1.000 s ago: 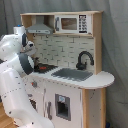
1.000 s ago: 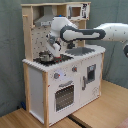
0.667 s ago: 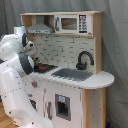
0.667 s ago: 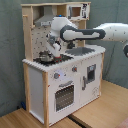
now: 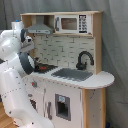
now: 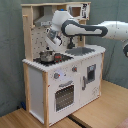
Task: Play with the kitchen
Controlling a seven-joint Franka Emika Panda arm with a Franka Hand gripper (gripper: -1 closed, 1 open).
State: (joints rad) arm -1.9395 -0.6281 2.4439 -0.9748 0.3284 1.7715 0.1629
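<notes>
The tall toy kitchen (image 6: 60,75) of pale wood and smooth white panels fills the middle of both exterior views, with a tiled splash wall, grey hood (image 5: 40,29) and curved black faucet (image 5: 84,59). The glossy white jointed robot arm (image 6: 95,29) reaches in from the second exterior view's right, slightly higher than a second ago. Its gripper (image 6: 51,44) hangs just above a small metal pot (image 6: 46,55) on the red-ringed stovetop; I cannot tell how the fingers stand.
</notes>
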